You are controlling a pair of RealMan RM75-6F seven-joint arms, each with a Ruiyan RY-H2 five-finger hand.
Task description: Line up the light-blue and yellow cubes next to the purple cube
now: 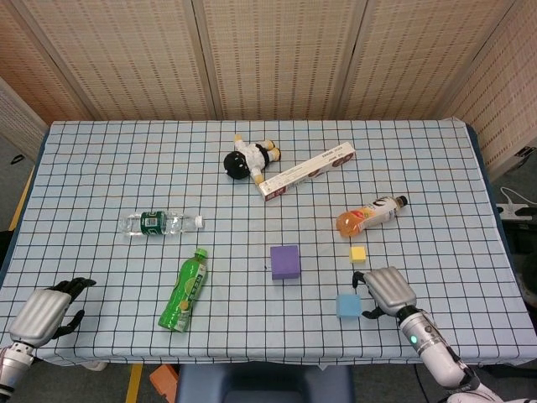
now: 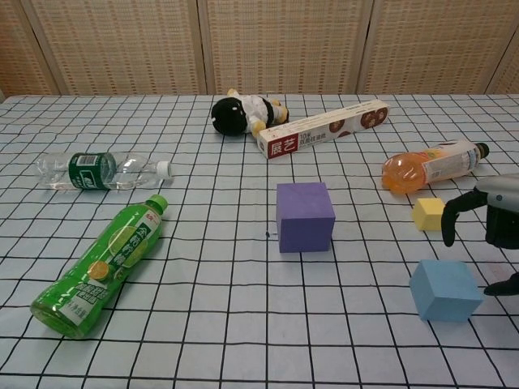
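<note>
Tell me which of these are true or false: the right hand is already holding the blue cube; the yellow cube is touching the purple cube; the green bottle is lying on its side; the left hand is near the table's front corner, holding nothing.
The right hand is already holding the blue cube: false. It is open just beside the cube, not gripping it.
The yellow cube is touching the purple cube: false. They sit well apart.
The green bottle is lying on its side: true.
The left hand is near the table's front corner, holding nothing: true.
</note>
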